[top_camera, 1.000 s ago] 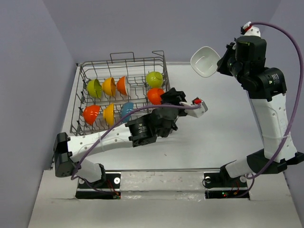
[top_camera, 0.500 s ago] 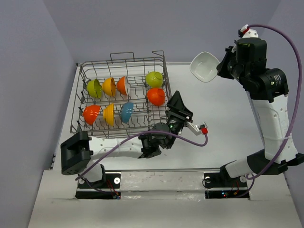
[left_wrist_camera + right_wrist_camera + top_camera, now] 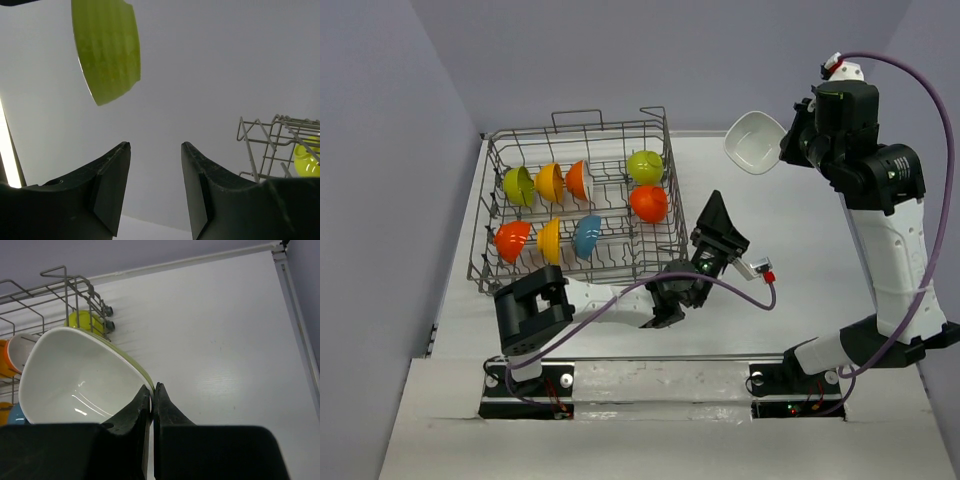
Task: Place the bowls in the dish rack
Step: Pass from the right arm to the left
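White bowl (image 3: 755, 142) is hanging in the air right of the dish rack's (image 3: 582, 131) far right corner, right gripper (image 3: 151, 390) pinching its rim. Eight coloured bowls (image 3: 648, 203) are sitting inside the rack. Left gripper (image 3: 155, 146), just off the rack's near right corner, is pointing upward, half-spread, holding nothing.

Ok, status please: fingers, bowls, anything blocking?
Left fingers open, empty, beside dish rack. Right fingers shut on white-lined bowl, held high. Eight bowls racked. Nothing between bowl and rack.

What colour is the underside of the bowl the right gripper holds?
The small squarish bowl is lime green underneath; best in the left wrist view.
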`<state>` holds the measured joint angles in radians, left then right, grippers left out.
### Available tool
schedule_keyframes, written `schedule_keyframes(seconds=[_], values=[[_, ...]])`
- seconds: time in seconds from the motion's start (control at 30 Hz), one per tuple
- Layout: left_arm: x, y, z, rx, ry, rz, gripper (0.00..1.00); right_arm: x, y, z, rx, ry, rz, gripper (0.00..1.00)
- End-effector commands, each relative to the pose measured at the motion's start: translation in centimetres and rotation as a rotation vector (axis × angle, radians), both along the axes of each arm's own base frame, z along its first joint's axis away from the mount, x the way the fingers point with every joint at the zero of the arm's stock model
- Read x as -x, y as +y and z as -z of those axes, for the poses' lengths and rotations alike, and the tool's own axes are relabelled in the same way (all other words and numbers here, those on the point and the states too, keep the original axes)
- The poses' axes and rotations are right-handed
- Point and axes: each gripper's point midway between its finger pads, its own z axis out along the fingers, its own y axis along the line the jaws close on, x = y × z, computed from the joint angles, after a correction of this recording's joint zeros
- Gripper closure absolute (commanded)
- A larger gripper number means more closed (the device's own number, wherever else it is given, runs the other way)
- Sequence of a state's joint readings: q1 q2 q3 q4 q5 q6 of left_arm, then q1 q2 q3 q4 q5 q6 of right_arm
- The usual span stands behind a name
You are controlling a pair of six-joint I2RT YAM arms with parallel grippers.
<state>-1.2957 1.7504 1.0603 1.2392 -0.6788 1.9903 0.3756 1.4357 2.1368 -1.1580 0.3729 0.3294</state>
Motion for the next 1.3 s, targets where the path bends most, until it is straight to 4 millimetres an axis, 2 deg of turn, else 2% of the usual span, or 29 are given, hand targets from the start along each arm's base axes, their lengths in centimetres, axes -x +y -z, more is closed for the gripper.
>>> schedule_keyframes(seconds=[0.0, 0.13, 0.17, 0.2, 0.3, 0.43, 0.57, 0.73, 0.9, 1.07, 1.27], values=[[2.0, 3.4, -7.7, 0.211, -0.224, -0.060, 0.42, -0.8, -0.7, -1.5, 0.022, -0.083, 0.045, 0.99], [1.9, 2.8, -8.0, 0.225, -0.226, -0.061, 0.42, -1.5, -1.5, -0.3, 0.071, -0.069, 0.094, 0.99], [1.9, 2.6, -8.1, 0.229, -0.227, -0.058, 0.42, -1.7, -1.6, 0.7, 0.100, -0.052, 0.103, 0.99], [2.0, 2.4, -8.2, 0.235, -0.224, -0.051, 0.42, -2.0, -1.6, 0.6, 0.100, -0.071, 0.111, 0.99], [1.8, 1.8, -8.2, 0.240, -0.207, -0.037, 0.43, -1.3, -1.9, 0.5, 0.130, -0.104, 0.137, 0.99], [1.7, 1.0, -8.3, 0.255, -0.180, -0.012, 0.43, -0.5, -3.3, 0.4, 0.176, -0.138, 0.209, 0.99], [1.4, 0.3, -8.1, 0.258, -0.162, 0.000, 0.43, 0.2, -3.2, 0.3, 0.158, -0.176, 0.204, 0.99], [1.2, -0.5, -6.9, 0.244, -0.113, 0.016, 0.43, 0.8, -3.8, 0.0, 0.168, -0.208, 0.226, 0.99], [1.2, -1.0, -6.4, 0.255, -0.095, 0.035, 0.43, 1.2, -3.2, -0.4, 0.161, -0.233, 0.189, 0.99], [1.4, -1.7, -6.2, 0.254, -0.102, 0.055, 0.43, 1.6, -2.6, 0.3, 0.181, -0.229, 0.167, 0.99], [1.6, -2.9, -6.0, 0.248, -0.103, 0.073, 0.43, 2.1, -2.9, 0.5, 0.191, -0.239, 0.175, 0.99]])
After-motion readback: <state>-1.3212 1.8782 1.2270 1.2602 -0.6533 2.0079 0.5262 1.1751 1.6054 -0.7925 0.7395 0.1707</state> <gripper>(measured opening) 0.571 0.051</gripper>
